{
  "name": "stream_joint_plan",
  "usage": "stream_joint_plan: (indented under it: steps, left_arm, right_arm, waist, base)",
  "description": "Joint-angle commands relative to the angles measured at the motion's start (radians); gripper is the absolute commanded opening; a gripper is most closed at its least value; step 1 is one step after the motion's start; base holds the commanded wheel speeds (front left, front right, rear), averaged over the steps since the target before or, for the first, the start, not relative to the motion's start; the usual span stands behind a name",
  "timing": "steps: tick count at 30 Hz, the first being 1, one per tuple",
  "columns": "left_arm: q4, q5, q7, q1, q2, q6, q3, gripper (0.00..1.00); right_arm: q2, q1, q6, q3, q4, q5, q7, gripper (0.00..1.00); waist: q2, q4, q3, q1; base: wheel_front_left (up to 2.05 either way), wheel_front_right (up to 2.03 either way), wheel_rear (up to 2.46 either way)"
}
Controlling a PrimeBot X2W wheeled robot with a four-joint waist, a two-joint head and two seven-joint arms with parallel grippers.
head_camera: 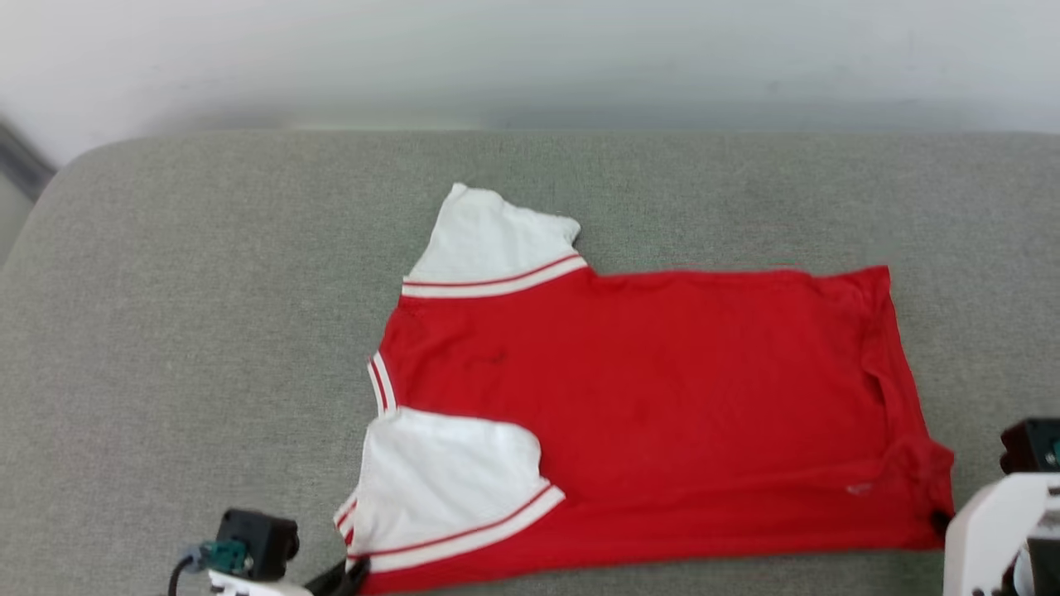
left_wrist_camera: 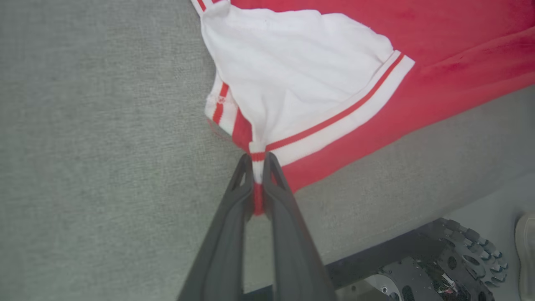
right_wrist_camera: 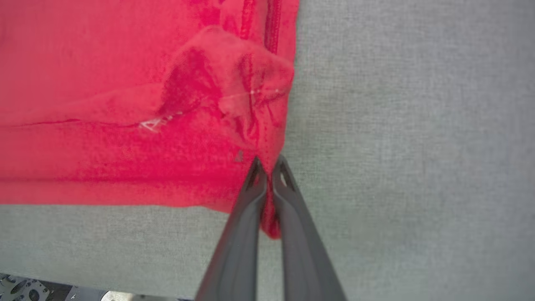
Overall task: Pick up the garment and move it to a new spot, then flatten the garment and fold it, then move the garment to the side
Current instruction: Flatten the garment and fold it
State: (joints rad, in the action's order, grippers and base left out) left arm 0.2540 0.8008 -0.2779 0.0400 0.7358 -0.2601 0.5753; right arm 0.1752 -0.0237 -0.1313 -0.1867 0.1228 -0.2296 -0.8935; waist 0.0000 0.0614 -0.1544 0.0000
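Note:
The garment [head_camera: 646,397] is a red T-shirt with white sleeves and striped trim, lying spread sideways on the grey cushion [head_camera: 166,331], collar to the left, hem to the right. My left gripper [left_wrist_camera: 258,161] is shut on the near sleeve's striped corner [left_wrist_camera: 258,155]; it shows at the bottom edge of the head view [head_camera: 344,575]. At the near right hem corner my right gripper [right_wrist_camera: 269,165] is shut on the red cloth [right_wrist_camera: 267,146], which bunches up just beyond the fingertips. Its pale wrist [head_camera: 994,513] is at the lower right in the head view.
The grey cushion reaches to a pale wall [head_camera: 530,58] behind. Its front edge runs close below the garment, and beyond that edge the robot's dark base [left_wrist_camera: 439,267] and pale floor [left_wrist_camera: 501,196] are visible. Bare cushion lies left of and behind the garment.

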Motion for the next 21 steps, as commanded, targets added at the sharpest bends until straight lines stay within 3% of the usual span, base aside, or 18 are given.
stream_joint_plan:
  steps: [1,9,19,20,21]
  left_arm:
    - [0.003,0.009,0.000,0.032,0.002,-0.008,0.006,0.00]
    - [-0.055,0.024,0.003,0.071,-0.014,0.009,0.037,0.00]
    - [-0.179,0.035,0.025,0.037,-0.057,0.072,0.067,0.00]
    - [-0.187,0.031,0.027,0.034,-0.060,0.073,0.069,0.31]
    - [-0.194,0.026,0.034,0.031,-0.062,0.076,0.070,0.89]
  right_arm:
    - [-0.007,-0.048,0.001,-0.019,0.031,-0.001,-0.013,0.00]
    - [-0.045,-0.148,0.001,-0.041,0.070,-0.004,-0.042,0.00]
    - [-0.047,-0.123,0.001,-0.019,-0.026,0.009,0.007,0.00]
    - [-0.047,-0.119,0.001,-0.017,-0.033,0.009,0.016,0.09]
    - [-0.045,-0.117,0.001,-0.014,-0.038,0.010,0.026,1.00]
  waist:
    - [0.0000,-0.002,0.013,0.0000]
    - [0.0000,-0.007,0.019,0.0000]
    - [0.0000,-0.015,0.014,0.0000]
    - [0.0000,-0.016,0.014,0.0000]
    - [0.0000,-0.016,0.015,0.0000]
  base:
    - [0.00,0.00,0.00]
    - [0.00,0.00,0.00]
    - [0.00,0.00,0.00]
    - [0.00,0.00,0.00]
    - [0.00,0.00,0.00]
